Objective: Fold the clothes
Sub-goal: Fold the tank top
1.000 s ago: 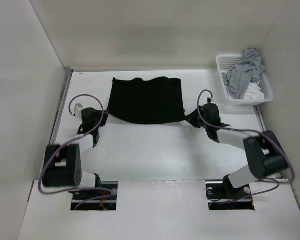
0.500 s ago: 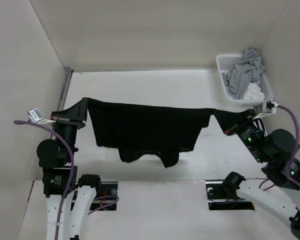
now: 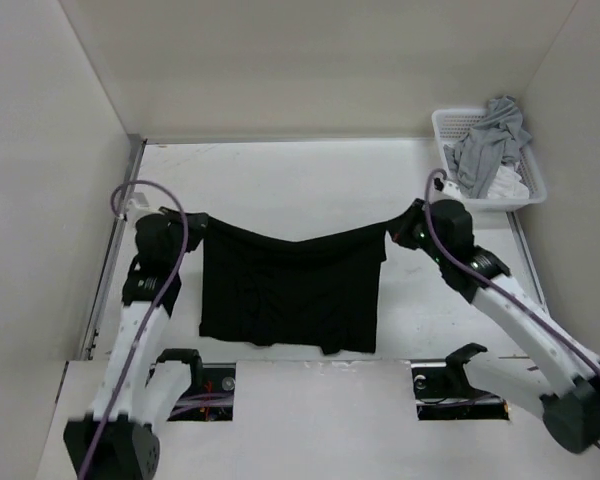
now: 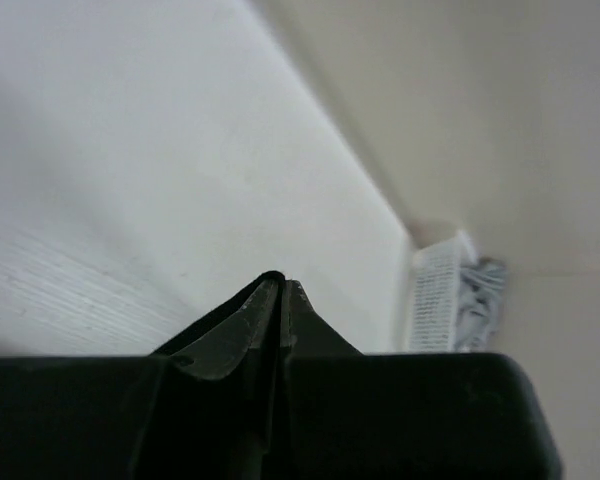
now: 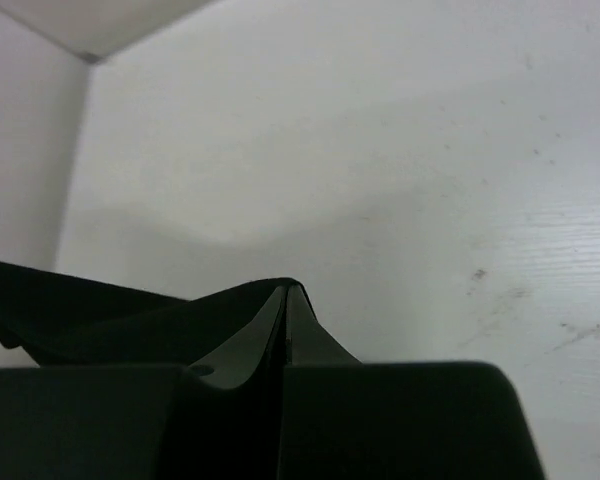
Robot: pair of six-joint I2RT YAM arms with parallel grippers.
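The clothes, a black short-sleeved garment [image 3: 290,290], hang spread between my two grippers above the middle of the table. The top edge sags between them and the lower hem reaches toward the near edge. My left gripper [image 3: 194,222] is shut on the garment's upper left corner. My right gripper [image 3: 394,232] is shut on its upper right corner. In the left wrist view the left gripper [image 4: 280,284] shows pressed-together jaws. In the right wrist view the right gripper [image 5: 285,290] is likewise shut, with black cloth [image 5: 70,315] trailing off to the left.
A white basket [image 3: 490,203] stands at the back right and holds a grey garment [image 3: 485,145] and a white garment [image 3: 508,183]. The basket [image 4: 435,300] also shows in the left wrist view. Pale walls enclose the table on three sides.
The garment lay flat at the back a second ago. Both grippers lifted it and stretched it wide, then came closer together, so it now hangs lower and sagging.
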